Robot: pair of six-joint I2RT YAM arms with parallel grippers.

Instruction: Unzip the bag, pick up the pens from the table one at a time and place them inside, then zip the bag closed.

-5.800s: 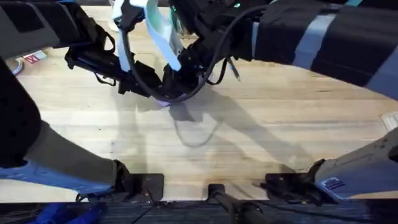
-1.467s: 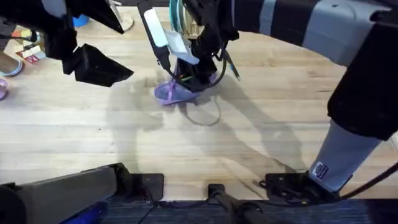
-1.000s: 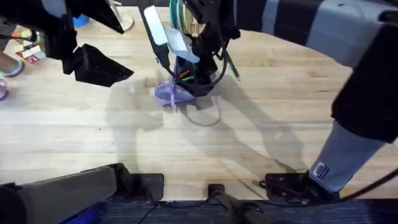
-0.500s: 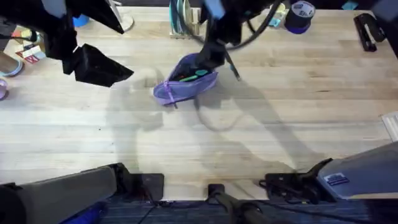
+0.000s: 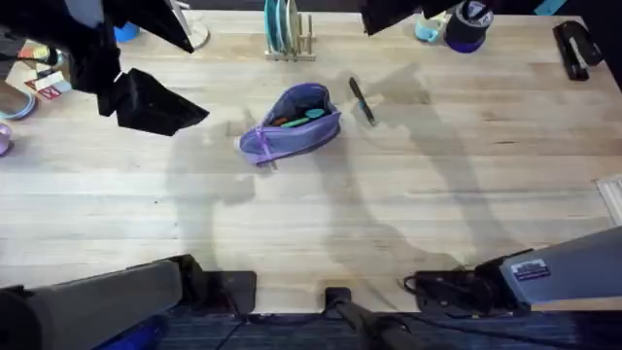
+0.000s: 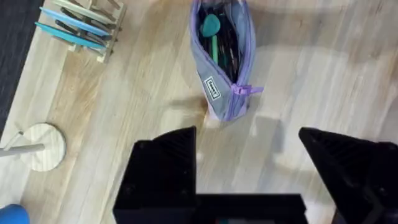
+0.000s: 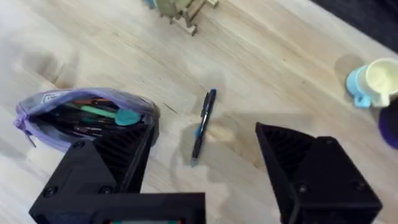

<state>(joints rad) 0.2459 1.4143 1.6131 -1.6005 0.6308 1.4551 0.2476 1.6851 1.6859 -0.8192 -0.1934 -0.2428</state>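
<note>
The lavender bag [image 5: 292, 122] lies unzipped on the table [image 5: 321, 224], with orange and teal pens [image 5: 296, 118] showing in its mouth. One dark pen [image 5: 362, 100] with a blue section lies loose on the wood just right of the bag. My left gripper [image 5: 154, 102] hovers high to the bag's left. In the left wrist view the left gripper [image 6: 245, 134] is open and holds nothing, with the bag [image 6: 221, 56] ahead of it. My right gripper [image 7: 199, 134] is open too, raised above the loose pen [image 7: 203, 124] and beside the bag [image 7: 87, 115].
A wooden rack with plates [image 5: 287, 29] stands behind the bag. A mug [image 5: 428, 29] and a dark tape roll [image 5: 466, 24] sit at the far edge, and a black stapler [image 5: 573, 44] lies at the far right. Bare wood stretches across the near half.
My right gripper has let go at the bag's mouth, then lifted away toward the far edge. The bag has settled flat with the pens inside. The left arm has risen and opened its gripper.
</note>
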